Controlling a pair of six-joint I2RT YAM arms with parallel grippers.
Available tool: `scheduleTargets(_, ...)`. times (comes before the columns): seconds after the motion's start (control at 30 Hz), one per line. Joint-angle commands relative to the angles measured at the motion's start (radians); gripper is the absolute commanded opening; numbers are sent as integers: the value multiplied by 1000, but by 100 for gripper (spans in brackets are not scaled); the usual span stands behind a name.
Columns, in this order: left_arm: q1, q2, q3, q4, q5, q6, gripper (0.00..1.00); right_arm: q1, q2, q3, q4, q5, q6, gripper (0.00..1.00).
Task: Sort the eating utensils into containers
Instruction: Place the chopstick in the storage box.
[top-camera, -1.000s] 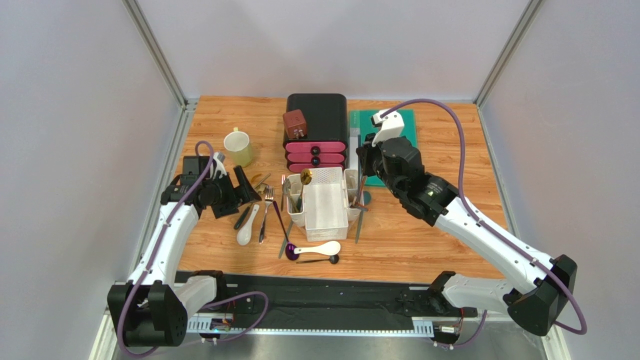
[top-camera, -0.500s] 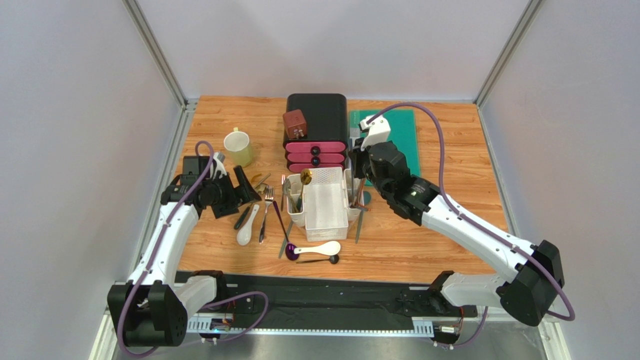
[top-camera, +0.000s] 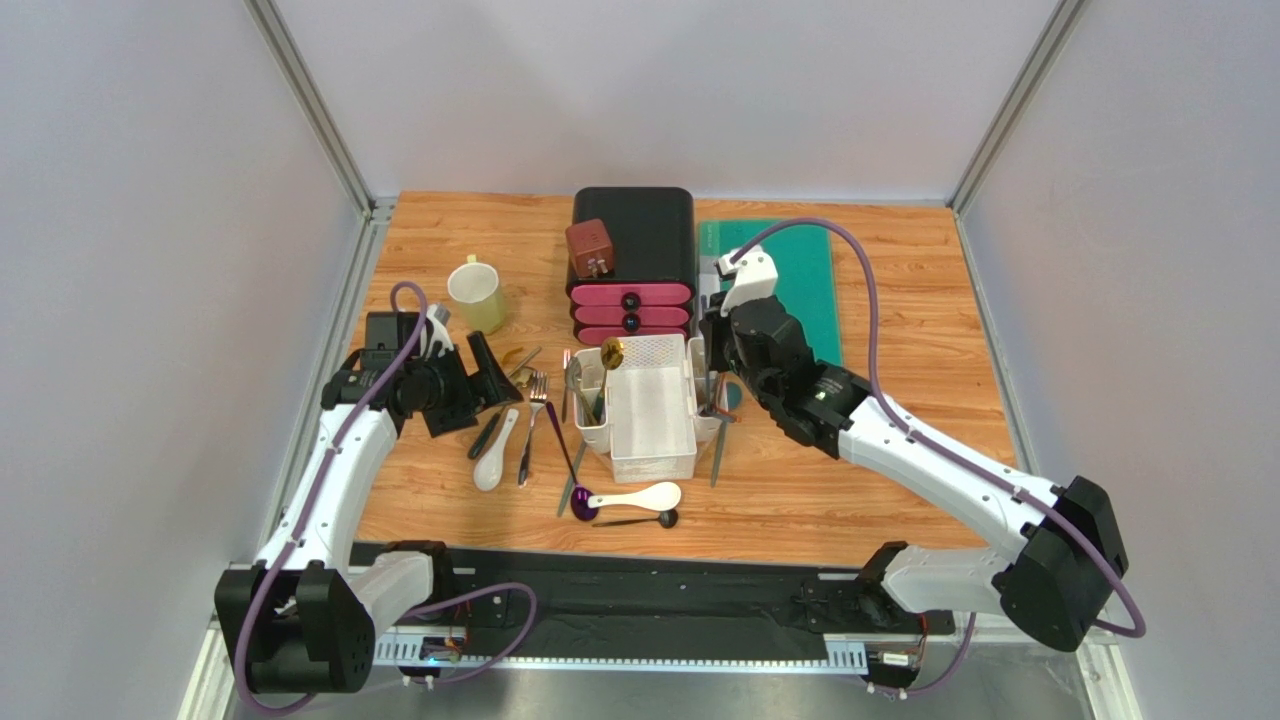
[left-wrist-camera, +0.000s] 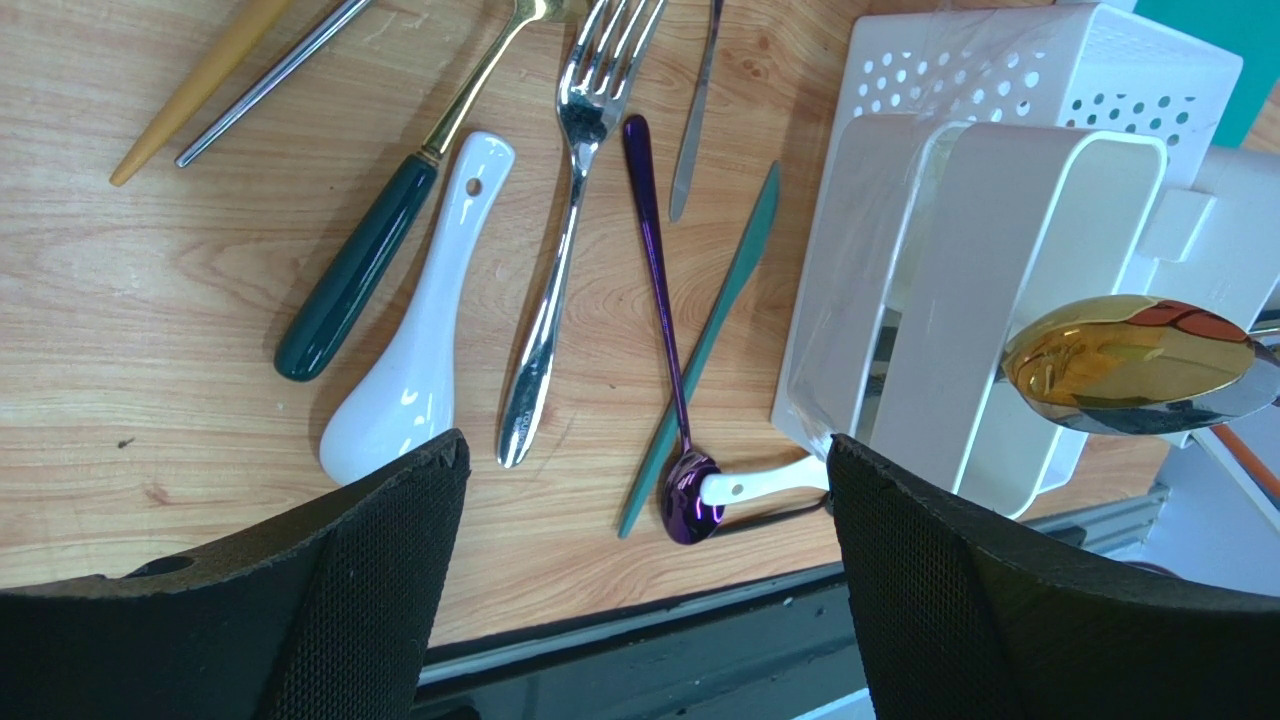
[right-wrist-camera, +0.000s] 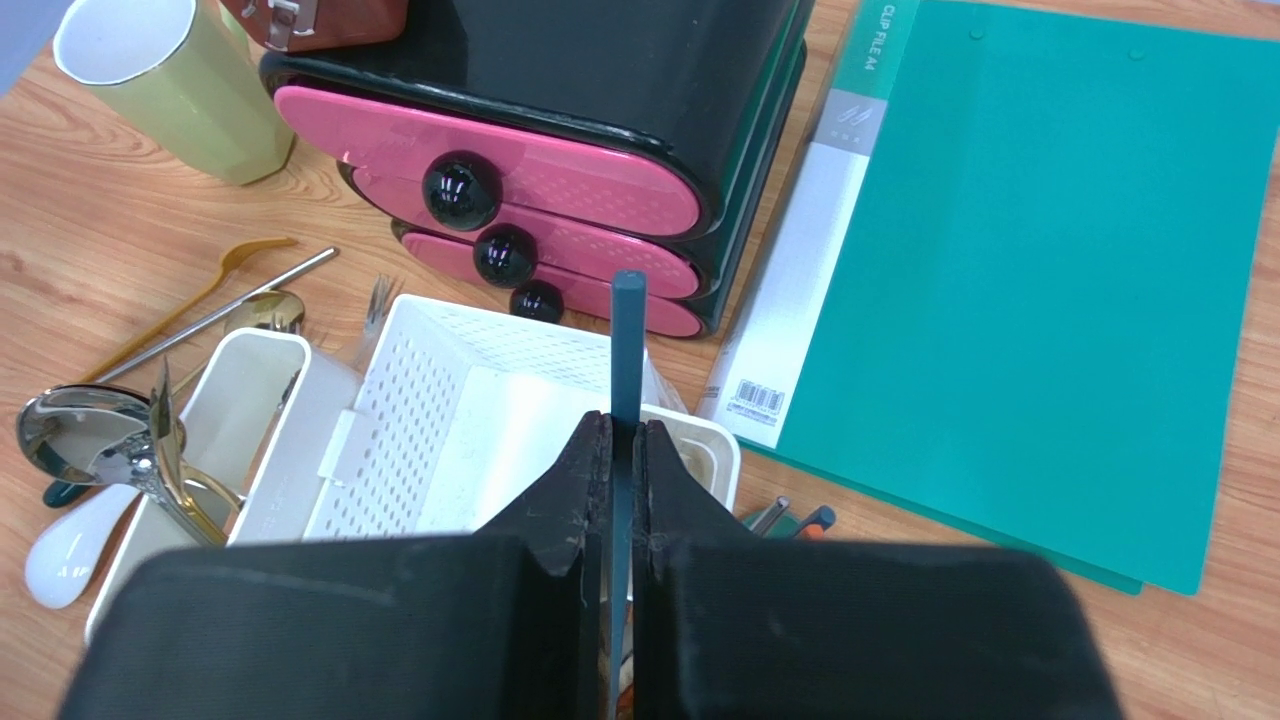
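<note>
The white caddy (top-camera: 649, 405) stands mid-table, with a gold spoon (left-wrist-camera: 1127, 360) and other utensils in its left side bin. My right gripper (top-camera: 720, 378) is shut on a dark teal chopstick (right-wrist-camera: 625, 345), held upright over the caddy's right side bin (right-wrist-camera: 706, 450). My left gripper (top-camera: 484, 371) hovers open over loose utensils left of the caddy: a white ceramic spoon (left-wrist-camera: 406, 345), a silver fork (left-wrist-camera: 564, 240), a purple spoon (left-wrist-camera: 661, 300) and a teal knife (left-wrist-camera: 721, 330). In front of the caddy lie a second white spoon (top-camera: 639, 497) and a black spoon (top-camera: 639, 519).
A black-and-pink drawer box (top-camera: 633, 263) with a small brown box (top-camera: 591, 248) on it stands behind the caddy. A pale yellow mug (top-camera: 478, 296) is at the back left, a green folder (top-camera: 804, 278) at the back right. More sticks (top-camera: 718, 443) lie right of the caddy.
My right arm has moved down with the teal chopstick, over the caddy's right side bin. The left arm has not moved.
</note>
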Motion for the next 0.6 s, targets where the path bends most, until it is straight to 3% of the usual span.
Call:
scheduleTargets(0.0, -3, 2, 3, 17, -1, -7, 94, 19, -23, -25, 9, 40, 50, 5)
scheduleTargets(0.27, -5, 8, 0, 21, -1, -7, 94, 51, -55, -71, -35, 87, 103, 14)
scheduleTargets(0.37, -3, 10, 1, 21, 2, -6, 94, 59, -72, -80, -58, 106, 119, 27)
scheduleTargets(0.57, -3, 11, 0, 21, 4, -6, 94, 71, -115, -80, -107, 141, 147, 43)
